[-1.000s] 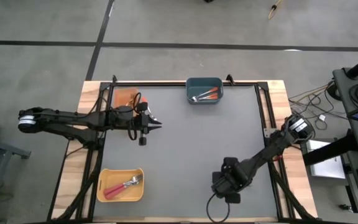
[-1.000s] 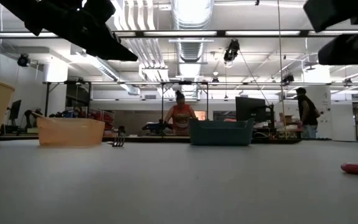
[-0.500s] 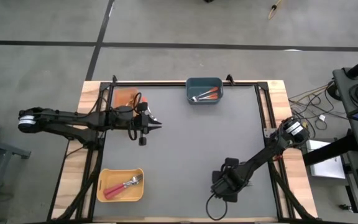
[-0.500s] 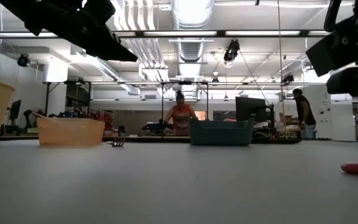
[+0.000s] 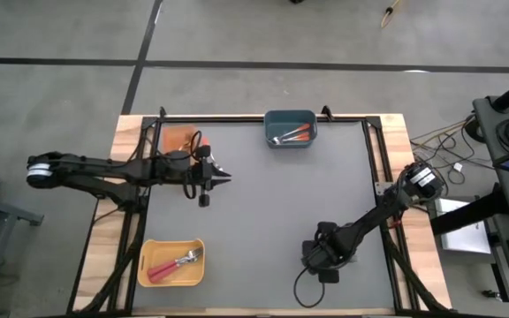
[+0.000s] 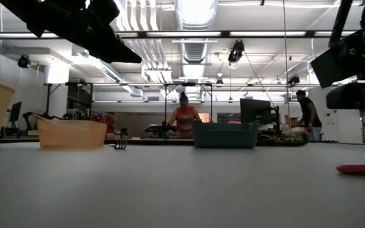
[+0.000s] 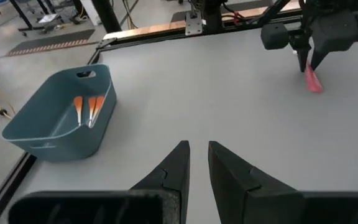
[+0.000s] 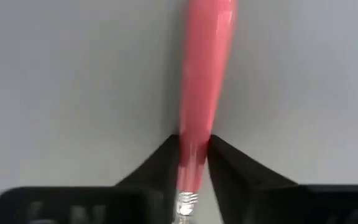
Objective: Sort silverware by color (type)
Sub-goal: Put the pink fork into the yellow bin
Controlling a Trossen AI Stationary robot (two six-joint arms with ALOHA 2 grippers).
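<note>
Item: red-handled fork [image 8: 199, 118], lying flat on the grey table [image 5: 263, 212], near-right area. Its handle sits between the fingers of my right gripper [image 8: 193, 163], which are pinched onto it. My left gripper [image 7: 196, 163] hovers at far left, fingers nearly together, holding nothing.

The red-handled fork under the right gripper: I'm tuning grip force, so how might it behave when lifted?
The red-handled fork looks stiff and probably light. Its handle appears smooth, rounded and tapered, so it could slip or twist between the fingers of the right gripper, which pinch its narrow end. Held there, the long handle may droop.
</note>
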